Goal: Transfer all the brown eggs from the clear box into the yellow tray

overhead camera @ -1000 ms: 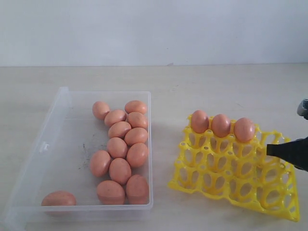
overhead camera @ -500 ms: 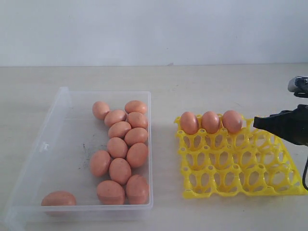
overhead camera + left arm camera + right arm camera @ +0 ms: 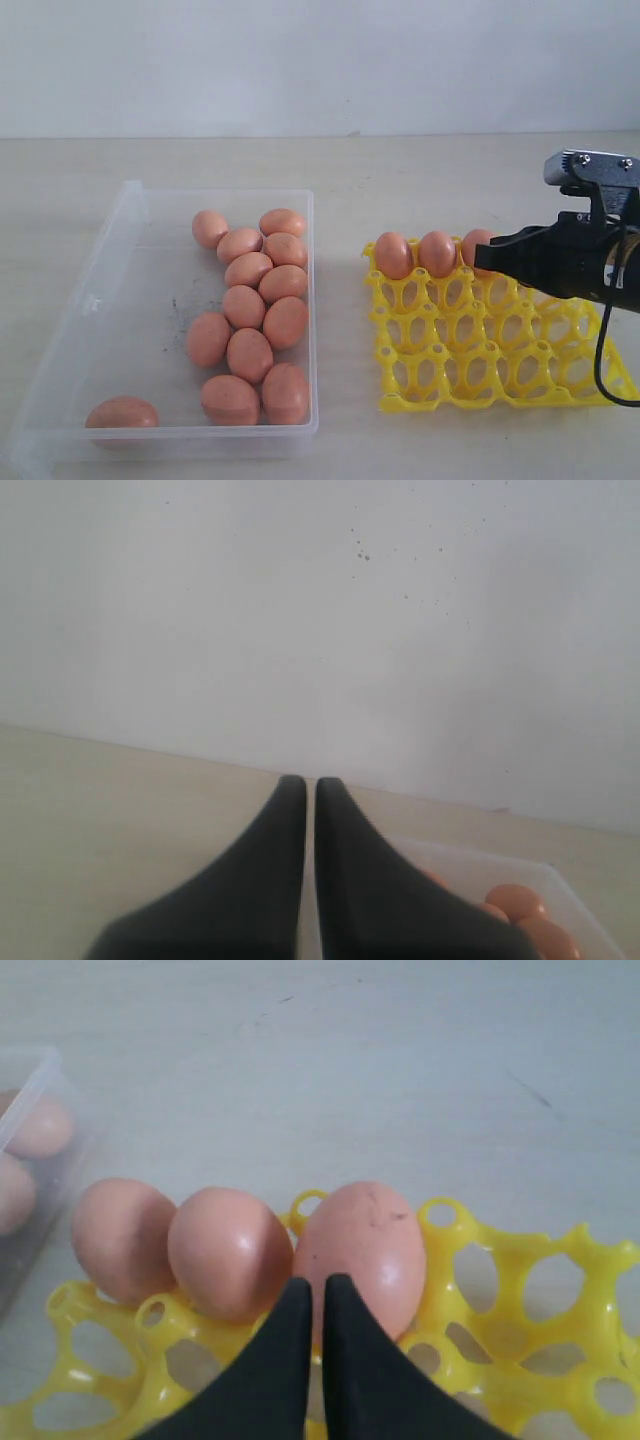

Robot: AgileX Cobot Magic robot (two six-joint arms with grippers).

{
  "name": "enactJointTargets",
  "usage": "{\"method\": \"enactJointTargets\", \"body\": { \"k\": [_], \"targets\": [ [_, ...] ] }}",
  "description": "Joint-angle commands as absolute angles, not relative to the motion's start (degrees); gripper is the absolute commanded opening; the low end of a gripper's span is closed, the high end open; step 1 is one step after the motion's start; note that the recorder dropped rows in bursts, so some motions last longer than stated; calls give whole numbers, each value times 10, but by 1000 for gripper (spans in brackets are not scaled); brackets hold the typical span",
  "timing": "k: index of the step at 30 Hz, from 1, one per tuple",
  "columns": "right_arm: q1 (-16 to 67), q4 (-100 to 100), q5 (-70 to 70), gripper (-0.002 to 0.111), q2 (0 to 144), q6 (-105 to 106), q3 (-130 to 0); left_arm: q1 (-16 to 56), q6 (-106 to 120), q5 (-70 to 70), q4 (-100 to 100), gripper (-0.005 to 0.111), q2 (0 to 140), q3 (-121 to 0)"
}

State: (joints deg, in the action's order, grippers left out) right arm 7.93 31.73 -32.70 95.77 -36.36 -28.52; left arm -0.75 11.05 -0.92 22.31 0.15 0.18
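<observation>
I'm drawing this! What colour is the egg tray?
The tray is bright yellow; the exterior view shows it best.

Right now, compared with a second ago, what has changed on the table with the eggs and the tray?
The yellow tray, skewed a second ago, swung square and shifted slightly left with its three eggs. The right arm came in leftward over it; its shut jaws, holding nothing, now point at the third egg. Unchanged: the clear box and its thirteen brown eggs.
</observation>
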Motion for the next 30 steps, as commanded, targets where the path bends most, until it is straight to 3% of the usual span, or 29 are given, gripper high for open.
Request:
{"method": "enactJointTargets", "body": {
  "k": [1,10,18,30],
  "targets": [
    [80,320,-277,0,959,-361,-298,-8,106,0,229,4,0,0],
    [80,332,-239,0,985,-363,-309,-8,106,0,229,4,0,0],
    [80,332,-324,0,985,-375,-314,-8,106,0,229,4,0,0],
    [80,394,-249,0,1027,-422,-342,-8,106,0,229,4,0,0]
  ]
}}
